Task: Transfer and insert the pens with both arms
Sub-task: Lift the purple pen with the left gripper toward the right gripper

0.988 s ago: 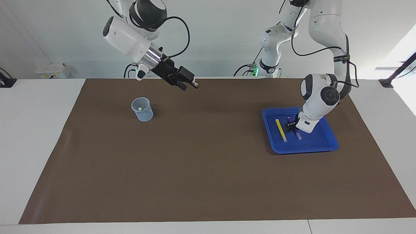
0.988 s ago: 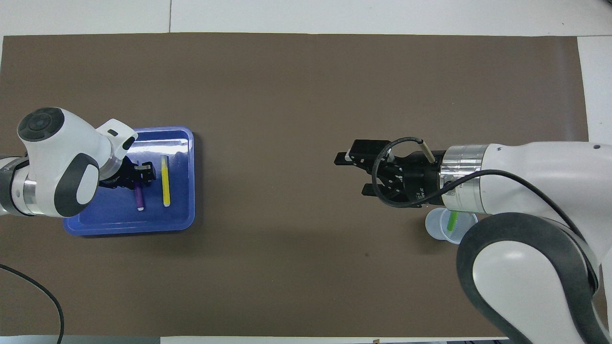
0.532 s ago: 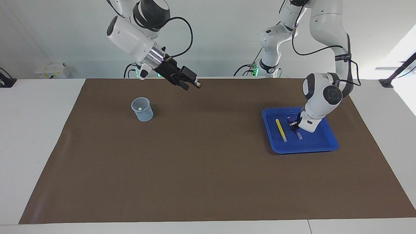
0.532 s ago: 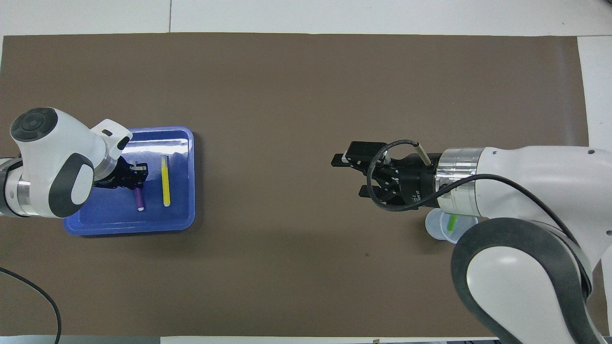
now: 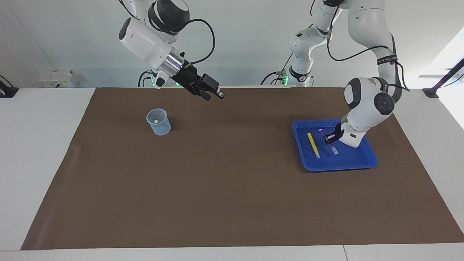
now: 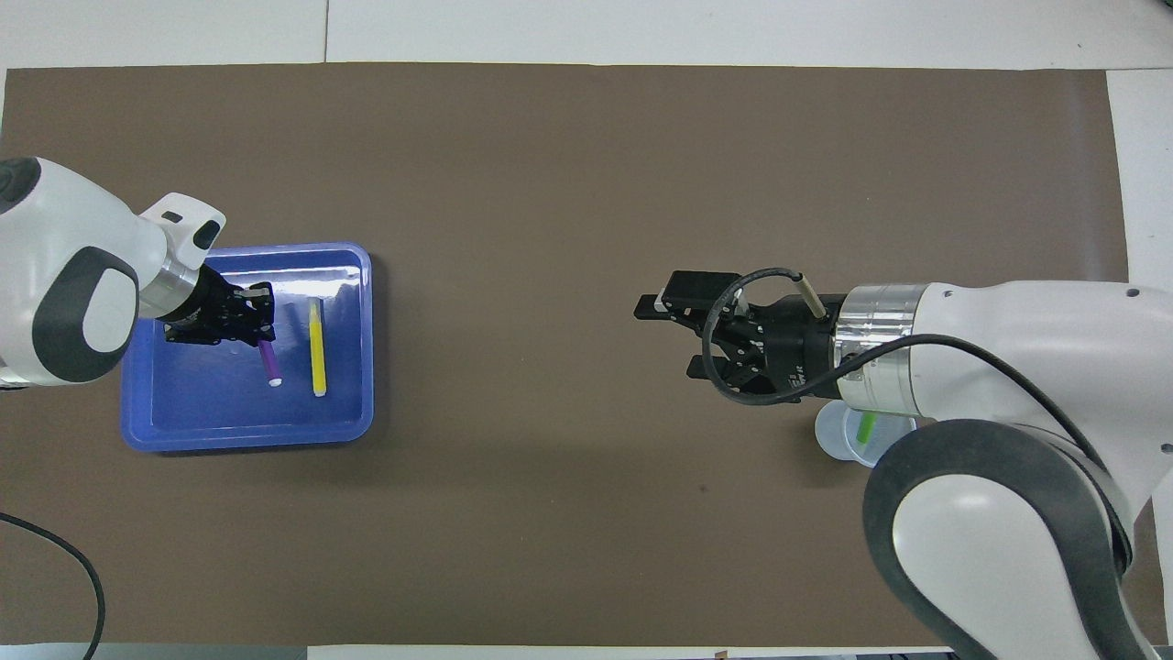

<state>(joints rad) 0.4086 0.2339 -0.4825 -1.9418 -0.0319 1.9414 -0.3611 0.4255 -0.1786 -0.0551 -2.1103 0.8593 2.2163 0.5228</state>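
I hold the slim purple marker pen point(image 5: 326, 139) in the left gripper point(image 5: 330, 137), whose jaws are closed near the pen's middle over the shallow blue plastic tray point(image 5: 366, 159). The pen is held about level, its pale end low above the tray floor. The main risk I judge is in the pinch itself: the pen may pivot or slip during the carry, and a skewed pen would spoil the handover to the other arm. A second risk is the pale end brushing the slim yellow marker pen point(image 5: 313, 145), which lies flat in the tray just beside the purple one, toward the tray's right-arm side.

The left arm bends down steeply from its elbow, wrist angled into the tray. The right arm waits, raised over the brown mat point(image 5: 232, 188) well away from the tray; the right gripper point(image 5: 211, 94) stands open and empty, slanting toward the tray. The translucent plastic cup point(image 5: 158, 122) stands well apart from the tray at the right arm's end, with the green marker pen point(image 6: 866, 425) already upright in it
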